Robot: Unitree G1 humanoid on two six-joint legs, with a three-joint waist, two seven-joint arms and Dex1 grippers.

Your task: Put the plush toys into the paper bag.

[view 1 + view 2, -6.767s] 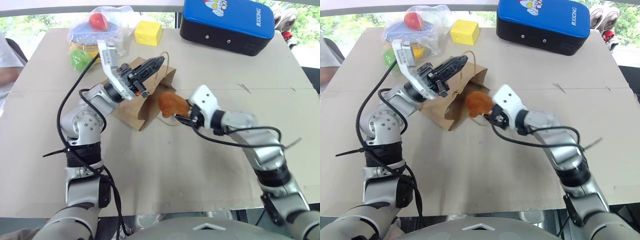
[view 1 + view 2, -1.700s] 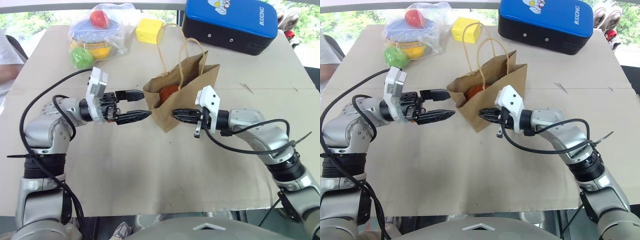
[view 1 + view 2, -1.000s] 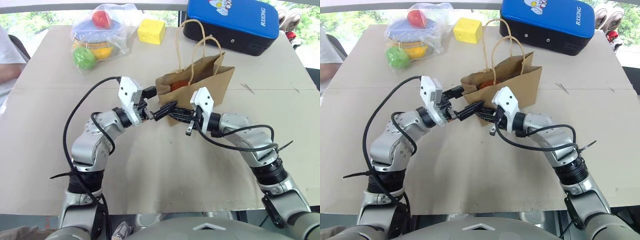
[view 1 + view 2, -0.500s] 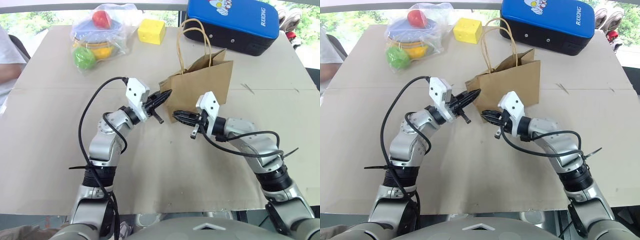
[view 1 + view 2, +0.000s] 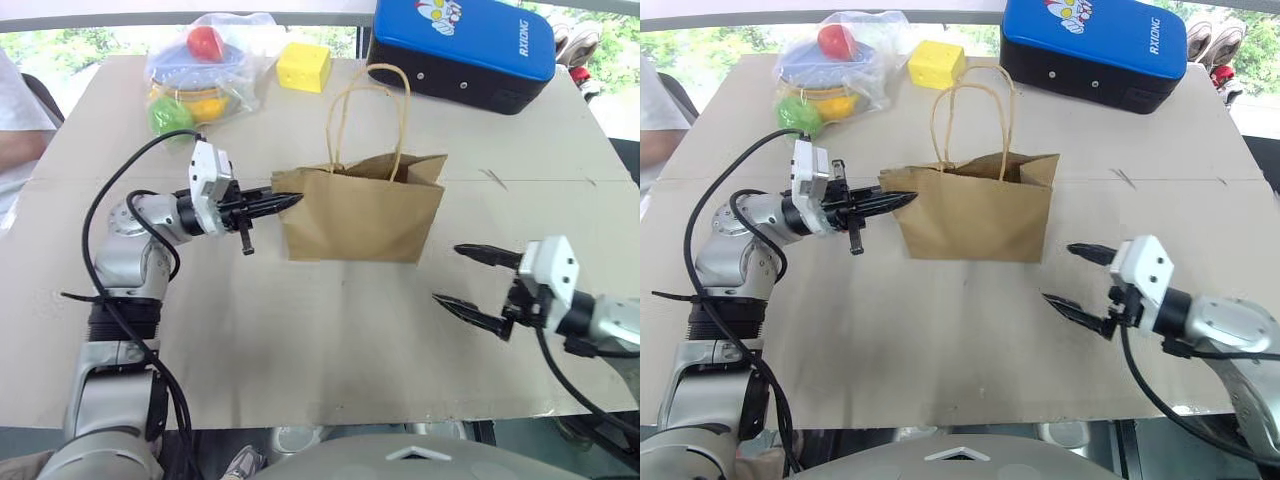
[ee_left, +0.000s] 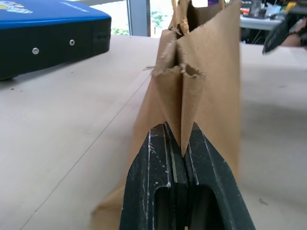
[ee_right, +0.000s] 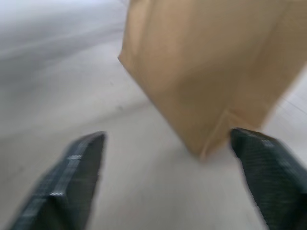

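The desk (image 5: pixel 300 360) is a broad beige surface, and at its far right edge lies a blue and black padded case (image 5: pixel 462 48), the biggest thing on it. Near the middle stands the paper bag (image 5: pixel 362 214), upright on its base with its two twisted loop handles rising above the open mouth; from the head camera its inside cannot be seen, so the plush toys cannot be made out at all. At the far left corner sits a clear plastic bag (image 5: pixel 212 62) holding colourful toys, red, yellow and green among them. Just beside it, toward the case, is a yellow holed cheese block (image 5: pixel 303 67). The left tool (image 5: pixel 284 201) points level at the bag's left side edge with its jaws pressed together, pinching the folded paper there, as the left wrist view shows closely. The right tool (image 5: pixel 470 281) hangs over the desk near the front right, apart from the bag, its two black fingers spread wide with nothing between them. A person's sleeve (image 5: pixel 20 120) shows at the left border.
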